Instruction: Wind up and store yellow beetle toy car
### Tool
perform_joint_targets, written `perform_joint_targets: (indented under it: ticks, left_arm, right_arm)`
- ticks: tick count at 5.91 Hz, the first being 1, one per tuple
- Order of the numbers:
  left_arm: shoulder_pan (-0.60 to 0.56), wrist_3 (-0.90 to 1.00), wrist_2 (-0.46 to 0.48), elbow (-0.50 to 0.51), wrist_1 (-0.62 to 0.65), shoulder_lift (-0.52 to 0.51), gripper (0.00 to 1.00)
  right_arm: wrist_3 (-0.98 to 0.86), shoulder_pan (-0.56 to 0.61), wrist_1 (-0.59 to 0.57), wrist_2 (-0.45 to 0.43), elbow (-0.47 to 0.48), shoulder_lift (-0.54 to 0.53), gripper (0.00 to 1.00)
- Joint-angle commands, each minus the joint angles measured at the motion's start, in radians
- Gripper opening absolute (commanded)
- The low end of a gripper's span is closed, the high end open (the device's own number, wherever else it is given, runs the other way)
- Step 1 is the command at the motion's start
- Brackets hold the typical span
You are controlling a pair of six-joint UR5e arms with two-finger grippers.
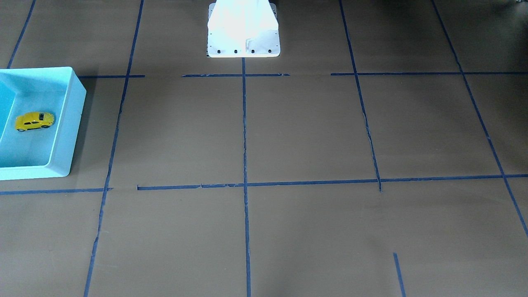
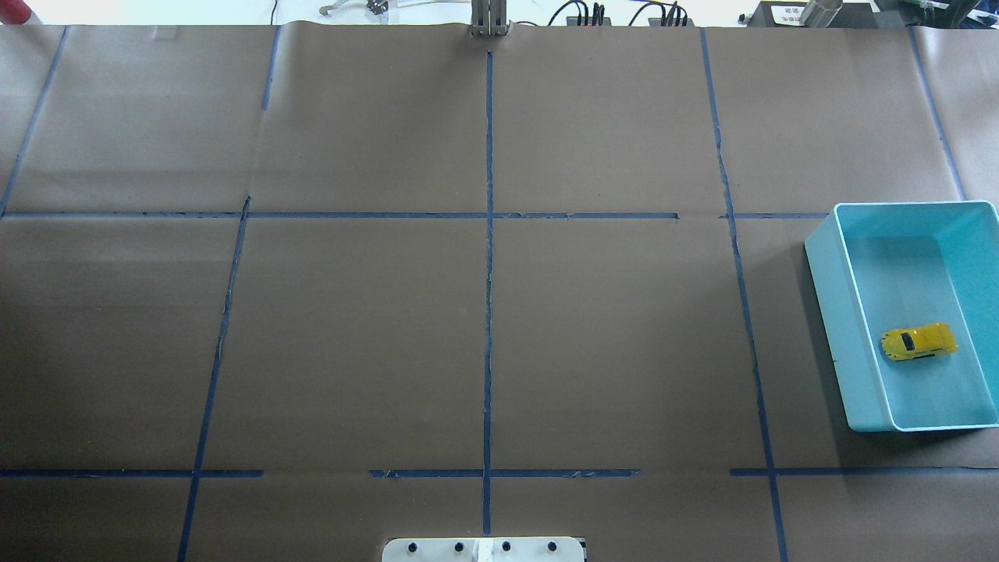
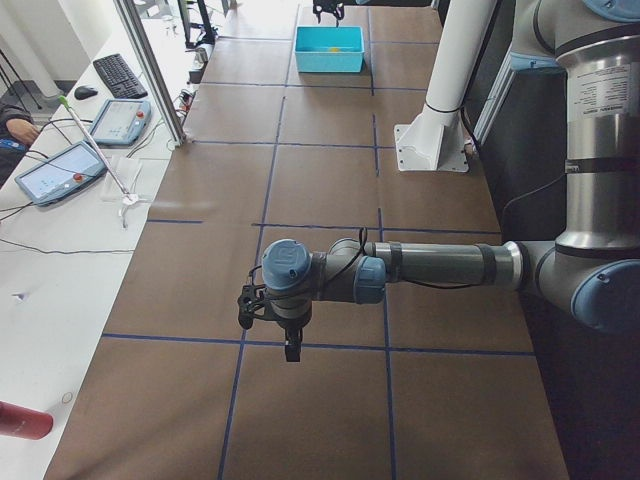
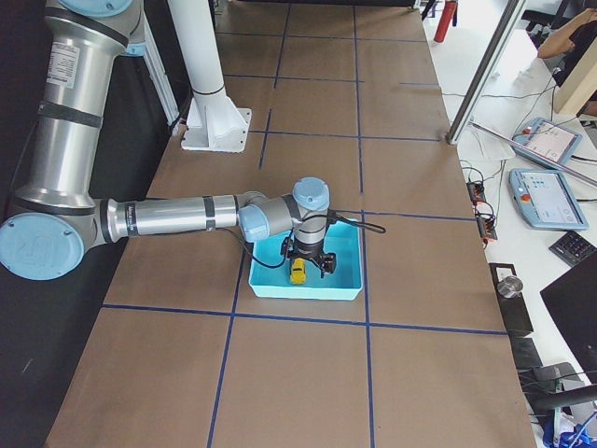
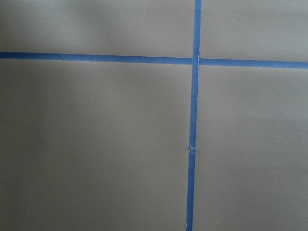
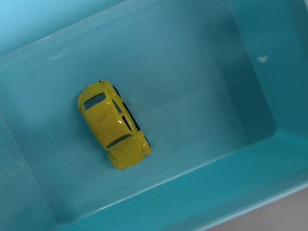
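Note:
The yellow beetle toy car (image 2: pixel 919 342) rests on its wheels on the floor of the turquoise bin (image 2: pixel 826 312), alone and touching nothing. It also shows in the front view as the car (image 1: pixel 35 121) in the bin (image 1: pixel 77 108), and close up in the right wrist view (image 6: pixel 114 130). My right gripper (image 4: pixel 308 269) hangs just above the bin over the car; it is open. My left gripper (image 3: pixel 288 345) hovers over bare brown paper far from the bin, and I cannot tell its state. Neither wrist view shows fingers.
The table wears brown paper with a blue tape grid (image 5: pixel 194 120). The white robot pedestal (image 1: pixel 243 33) stands at the middle of the robot's edge. Control tablets (image 3: pixel 60 168) and a keyboard lie on a side bench, with a person's hand (image 3: pixel 12 128) near them.

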Motion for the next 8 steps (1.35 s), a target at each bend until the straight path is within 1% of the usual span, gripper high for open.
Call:
perform_joint_targets:
  ticks: [1,2,3,4,5,6,7,8]
  left_arm:
    - [0.0,0.0,0.001,-0.001,0.0,0.0,1.0]
    - [0.0,0.0,0.001,-0.001,0.0,0.0,1.0]
    - [0.0,0.0,0.001,-0.001,0.0,0.0,1.0]
    - [0.0,0.0,0.001,-0.001,0.0,0.0,1.0]
    - [0.0,0.0,0.001,0.001,0.0,0.0,1.0]
    - [0.0,0.0,-0.001,0.001,0.0,0.0,1.0]
    - [0.0,0.0,0.001,0.001,0.0,0.0,1.0]
    - [0.002,0.0,0.001,0.001,0.0,0.0,1.0]
  right_arm:
    - [0.018,0.203,-0.213,0.074,-0.003,0.002,1.0]
    - [0.164,0.262,-0.292,0.076,-0.006,0.002,1.0]
    - [0.371,0.301,-0.302,0.102,-0.003,0.009,1.0]
    - [0.391,0.318,-0.334,0.106,-0.009,0.02,1.0]
    - [0.45,0.338,-0.332,0.102,0.006,0.023,1.0]
    - [0.68,0.364,-0.325,0.102,0.017,0.023,1.0]
    - [0.868,0.364,-0.32,0.102,0.021,0.038,1.0]
    - [0.87,0.364,-0.32,0.102,0.021,0.041,1.0]
